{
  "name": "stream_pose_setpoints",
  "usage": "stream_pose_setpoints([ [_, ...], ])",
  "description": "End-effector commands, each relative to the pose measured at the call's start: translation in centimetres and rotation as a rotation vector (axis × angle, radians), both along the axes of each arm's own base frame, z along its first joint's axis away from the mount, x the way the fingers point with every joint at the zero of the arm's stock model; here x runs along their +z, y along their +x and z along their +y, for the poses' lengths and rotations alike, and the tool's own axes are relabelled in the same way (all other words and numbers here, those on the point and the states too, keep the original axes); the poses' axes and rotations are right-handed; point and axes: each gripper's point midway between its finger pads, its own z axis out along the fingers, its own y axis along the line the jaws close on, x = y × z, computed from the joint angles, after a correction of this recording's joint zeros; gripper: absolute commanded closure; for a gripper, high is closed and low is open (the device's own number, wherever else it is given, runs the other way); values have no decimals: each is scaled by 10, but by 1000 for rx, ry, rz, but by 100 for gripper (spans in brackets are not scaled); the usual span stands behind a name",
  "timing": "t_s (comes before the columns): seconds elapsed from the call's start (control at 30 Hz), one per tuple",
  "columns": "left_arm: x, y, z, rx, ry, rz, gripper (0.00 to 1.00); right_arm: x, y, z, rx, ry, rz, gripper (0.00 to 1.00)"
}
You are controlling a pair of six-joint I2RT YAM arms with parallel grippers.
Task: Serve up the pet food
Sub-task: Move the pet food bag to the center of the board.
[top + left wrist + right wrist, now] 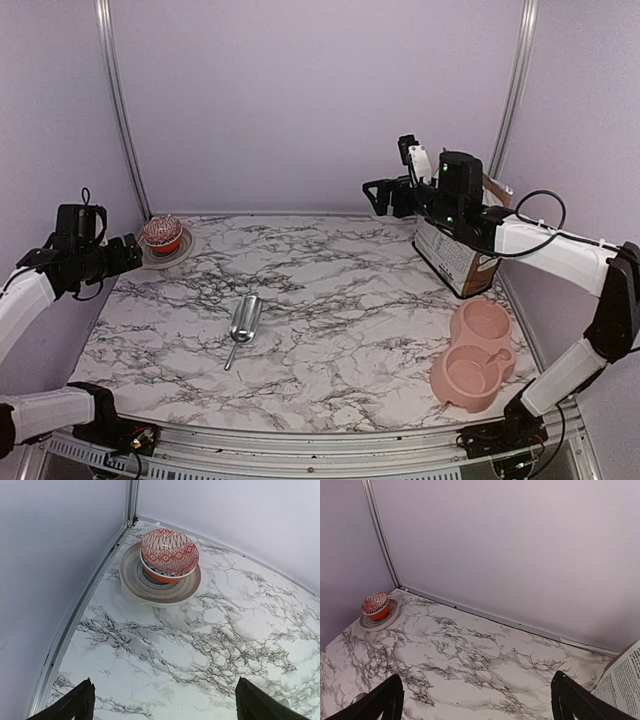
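Near on the right sits the pink bowl [472, 355], with both cups bare. In the middle of the table [340, 290] lies the metal scoop [243, 322], and nothing holds it. It is rounded, so it could slip when picked up. The right fingers [380, 702] are wide apart, up high beside the bag [455, 258] at the far right. No pet food shows; it is likely inside the bag. The bag is tall, so a bump could tip it and spill food. The left fingers [75, 702] are wide apart too, near the red bowl [162, 231] at the far left, and could grab it by mistake.
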Motion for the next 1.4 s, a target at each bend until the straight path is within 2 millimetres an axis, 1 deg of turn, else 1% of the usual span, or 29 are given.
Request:
stream_pose_setpoints([
  [0.0,-24,-30,-10,-80,-1,70,1,36,5,-10,-70,-4,-83,0],
  [0.03,-21,-34,-9,-76,-3,49,1,35,5,-6,-46,-38,-78,0],
  [0.07,-20,-37,-9,-72,-7,34,1,39,4,0,-6,-71,-91,0],
  [0.1,-13,-38,-10,-77,-11,2,1,43,3,4,16,-92,-98,0],
  [0.13,-19,-41,-12,-93,-7,-6,1,49,4,3,15,-109,-104,0],
  [0.27,-19,-46,-11,-103,7,-41,1,68,18,-8,-60,-201,-112,0],
  [0.43,-15,-50,-18,-123,-31,-64,1,92,37,-39,-207,-308,-113,0],
  [0.47,-12,-51,-19,-124,-38,-78,1,96,41,-49,-244,-338,-108,0],
  [0.53,-8,-54,-19,-122,-48,-102,1,111,49,-73,-324,-377,-106,0],
  [0.6,-8,-56,-19,-124,-49,-118,1,111,59,-97,-362,-395,-66,0],
  [0.63,-11,-57,-20,-131,-45,-118,1,112,64,-110,-379,-396,-45,0],
  [0.73,-22,-59,-20,-138,-34,-95,1,102,80,-147,-432,-417,29,0],
  [0.8,-22,-59,-21,-143,-36,-96,1,96,89,-170,-460,-415,60,0],
  [0.87,-23,-58,-21,-146,-37,-92,2,87,98,-192,-467,-395,111,1],
  [1.0,-27,-58,-22,-149,-38,-79,3,69,110,-226,-480,-351,201,6],
  [1.1,-27,-58,-21,-145,-37,-80,4,51,115,-239,-471,-320,263,7],
  [1.2,-27,-58,-20,-142,-36,-77,4,33,118,-246,-453,-301,316,8],
  [1.27,-28,-58,-20,-142,-35,-75,5,25,119,-250,-454,-297,337,10],
  [1.37,-29,-57,-20,-139,-36,-71,5,20,118,-250,-431,-277,348,12],
])
